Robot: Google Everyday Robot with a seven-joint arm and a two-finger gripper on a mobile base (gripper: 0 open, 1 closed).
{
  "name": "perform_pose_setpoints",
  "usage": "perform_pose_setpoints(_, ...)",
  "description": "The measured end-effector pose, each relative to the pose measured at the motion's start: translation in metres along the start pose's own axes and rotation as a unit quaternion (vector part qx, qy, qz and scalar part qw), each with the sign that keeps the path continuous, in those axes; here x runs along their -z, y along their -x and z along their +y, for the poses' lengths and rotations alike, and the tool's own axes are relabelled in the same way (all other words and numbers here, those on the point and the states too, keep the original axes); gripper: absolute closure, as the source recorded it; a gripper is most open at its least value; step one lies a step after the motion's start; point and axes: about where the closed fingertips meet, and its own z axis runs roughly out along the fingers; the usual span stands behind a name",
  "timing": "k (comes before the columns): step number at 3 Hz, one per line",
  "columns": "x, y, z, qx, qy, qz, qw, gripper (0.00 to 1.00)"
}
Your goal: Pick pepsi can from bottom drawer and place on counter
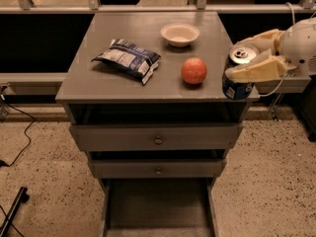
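Note:
The pepsi can [238, 81], dark blue with a silver top and pull tab, is upright in my gripper [247, 58] at the right front corner of the counter [113, 83]. The cream fingers [259, 68] are shut on the can's upper part, one in front and one behind. I cannot tell whether the can's base touches the counter or hangs at its edge. The bottom drawer [158, 206] is pulled open below, and its dark floor is bare.
A blue-and-white snack bag [127, 58], a red apple [193, 70] and a small white bowl [180, 33] lie on the counter. Two shallower knobbed drawers [158, 139] sit slightly open above the bottom one. A shelf stands to the right, behind my arm.

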Motion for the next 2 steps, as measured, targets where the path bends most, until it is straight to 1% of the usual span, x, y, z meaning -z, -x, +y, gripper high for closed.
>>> perform_pose_setpoints(1,-0.013,0.004,-0.017,-0.013,-0.002,0.030,0.9995,1.00)
perform_pose_setpoints(2,-0.026,0.000,-0.043,-0.060,-0.022,0.039,0.9971,1.00)
